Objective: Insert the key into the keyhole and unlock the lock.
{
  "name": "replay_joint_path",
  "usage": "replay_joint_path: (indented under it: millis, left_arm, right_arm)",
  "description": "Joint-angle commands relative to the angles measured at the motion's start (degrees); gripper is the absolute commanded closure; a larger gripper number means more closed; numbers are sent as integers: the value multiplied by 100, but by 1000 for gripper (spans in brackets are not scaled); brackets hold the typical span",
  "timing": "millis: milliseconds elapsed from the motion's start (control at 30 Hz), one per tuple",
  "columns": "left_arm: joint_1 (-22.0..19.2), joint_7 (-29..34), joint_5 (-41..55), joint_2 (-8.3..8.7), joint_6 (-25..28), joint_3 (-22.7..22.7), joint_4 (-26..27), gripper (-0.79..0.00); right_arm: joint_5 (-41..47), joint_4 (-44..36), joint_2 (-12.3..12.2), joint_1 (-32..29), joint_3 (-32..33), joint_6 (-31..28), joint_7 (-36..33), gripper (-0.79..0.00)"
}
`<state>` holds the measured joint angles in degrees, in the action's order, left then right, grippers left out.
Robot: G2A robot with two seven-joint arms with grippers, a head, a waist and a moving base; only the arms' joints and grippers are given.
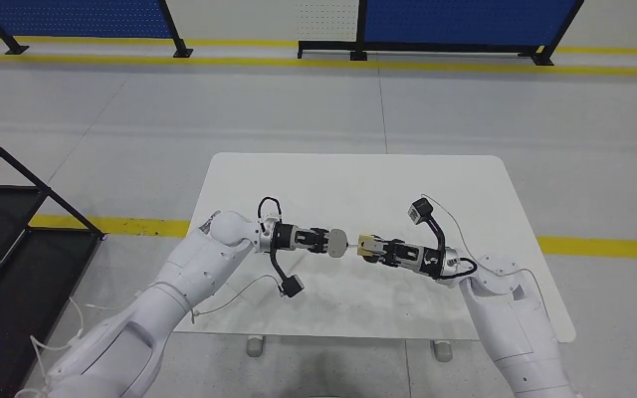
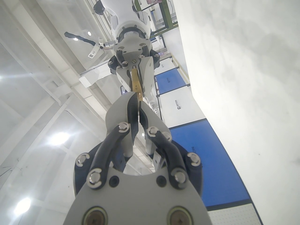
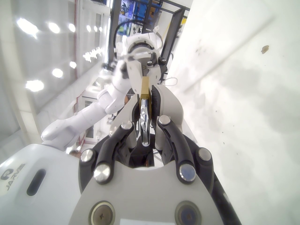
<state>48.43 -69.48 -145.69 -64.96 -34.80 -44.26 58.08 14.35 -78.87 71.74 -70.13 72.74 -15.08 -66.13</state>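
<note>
Both arms meet above the middle of the white table (image 1: 448,189), held off its surface. My right gripper (image 1: 370,247) (image 3: 145,93) is shut on the brass padlock (image 3: 145,87), whose silver shackle (image 3: 144,118) points back toward the wrist. In the left wrist view the lock (image 2: 135,81) shows edge-on between the right gripper's fingers. My left gripper (image 1: 340,242) (image 2: 138,101) is shut on the thin key (image 2: 140,98), whose tip meets the lock's free end. The pads hide most of the key, and I cannot tell how deep it sits.
The table carries nothing else apart from small specks (image 3: 264,49). Blue partition panels (image 1: 458,20) stand beyond yellow floor lines at the back. A black rack (image 1: 20,229) stands left of the table.
</note>
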Motion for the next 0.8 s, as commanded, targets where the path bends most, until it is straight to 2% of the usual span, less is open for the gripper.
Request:
replay_joint_path:
  millis: [0, 767]
  left_arm:
    - [-16, -8, 9, -10, 8, 21, -15, 0]
    - [-199, 35, 137, -148, -36, 270, -247, 0]
  right_arm:
    - [0, 0, 0, 0, 0, 0, 0, 0]
    - [0, 0, 0, 0, 0, 0, 0, 0]
